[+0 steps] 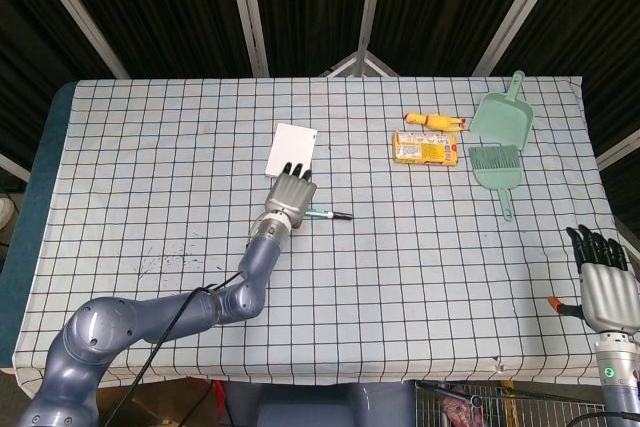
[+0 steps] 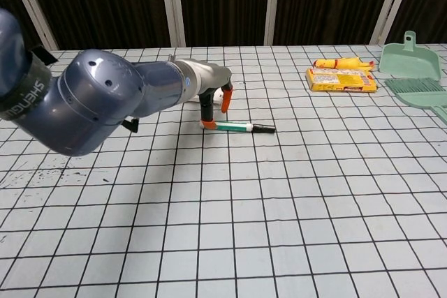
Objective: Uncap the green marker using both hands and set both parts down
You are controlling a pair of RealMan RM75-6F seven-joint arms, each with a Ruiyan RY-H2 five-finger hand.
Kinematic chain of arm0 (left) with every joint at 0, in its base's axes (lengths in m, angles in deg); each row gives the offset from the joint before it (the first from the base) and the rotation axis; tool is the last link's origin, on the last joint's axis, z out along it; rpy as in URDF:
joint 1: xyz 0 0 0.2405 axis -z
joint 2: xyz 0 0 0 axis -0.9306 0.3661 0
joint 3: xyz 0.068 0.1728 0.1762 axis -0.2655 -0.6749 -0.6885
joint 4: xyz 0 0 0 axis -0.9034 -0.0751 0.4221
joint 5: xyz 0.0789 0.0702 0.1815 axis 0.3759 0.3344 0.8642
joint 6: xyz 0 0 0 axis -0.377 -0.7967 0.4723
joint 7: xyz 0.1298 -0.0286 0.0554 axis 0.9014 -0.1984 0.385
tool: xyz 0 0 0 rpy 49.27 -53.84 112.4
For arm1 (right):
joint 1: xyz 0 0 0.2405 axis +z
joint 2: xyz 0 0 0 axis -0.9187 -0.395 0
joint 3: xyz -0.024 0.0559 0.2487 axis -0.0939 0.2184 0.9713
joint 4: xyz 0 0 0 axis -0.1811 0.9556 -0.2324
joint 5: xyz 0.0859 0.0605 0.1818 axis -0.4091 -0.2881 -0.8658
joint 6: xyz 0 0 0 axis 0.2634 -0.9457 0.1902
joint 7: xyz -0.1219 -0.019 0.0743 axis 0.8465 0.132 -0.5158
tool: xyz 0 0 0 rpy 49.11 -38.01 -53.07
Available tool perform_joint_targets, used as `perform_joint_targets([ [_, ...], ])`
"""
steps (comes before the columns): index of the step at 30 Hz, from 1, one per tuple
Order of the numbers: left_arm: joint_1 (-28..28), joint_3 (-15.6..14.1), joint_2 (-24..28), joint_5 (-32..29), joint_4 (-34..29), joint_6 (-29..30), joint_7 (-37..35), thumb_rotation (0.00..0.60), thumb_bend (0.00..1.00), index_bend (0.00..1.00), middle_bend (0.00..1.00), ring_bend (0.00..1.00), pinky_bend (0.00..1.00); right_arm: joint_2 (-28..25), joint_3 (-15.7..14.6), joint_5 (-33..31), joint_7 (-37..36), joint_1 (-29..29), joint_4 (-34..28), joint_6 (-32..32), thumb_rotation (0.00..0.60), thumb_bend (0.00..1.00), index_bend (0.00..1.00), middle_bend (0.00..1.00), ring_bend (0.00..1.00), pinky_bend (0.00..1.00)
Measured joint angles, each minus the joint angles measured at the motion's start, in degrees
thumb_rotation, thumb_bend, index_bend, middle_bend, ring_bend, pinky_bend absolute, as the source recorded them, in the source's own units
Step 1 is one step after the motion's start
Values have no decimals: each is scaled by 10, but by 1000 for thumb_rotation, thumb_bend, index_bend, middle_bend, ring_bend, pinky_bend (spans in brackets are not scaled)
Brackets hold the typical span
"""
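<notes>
The green marker lies flat on the checked tablecloth, near the centre in both views, with its long axis running left to right in the frame and its black cap at the right end. The cap is seated on the barrel. The left hand is positioned over the marker's left end; in the head view the back of the hand covers that end, leaving only the right portion of the barrel and the cap exposed. In the chest view the orange-tipped fingers point downward, one tip at the marker's left end on the cloth, another raised just behind it. The fingers are apart and nothing is enclosed between them; whether the lower tip actually touches the barrel cannot be determined. A white card lies on the cloth directly above the hand in the head view. The right hand is at the lower right edge of the head view, off the table's corner, well apart from the marker, fingers extended upward and holding nothing. In the upper right of the frame lie a yellow packet, a yellow rubber chicken, a green dustpan and a green hand brush.
</notes>
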Motion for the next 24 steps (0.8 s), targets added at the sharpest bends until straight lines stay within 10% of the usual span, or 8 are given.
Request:
perform_joint_targets([
  [24,-22,-6,-53,112,73,-18,-86,600,407,477,159,0,0,-1,-1,-5,-4,2,-1,4,600,49,0,0,0,0],
])
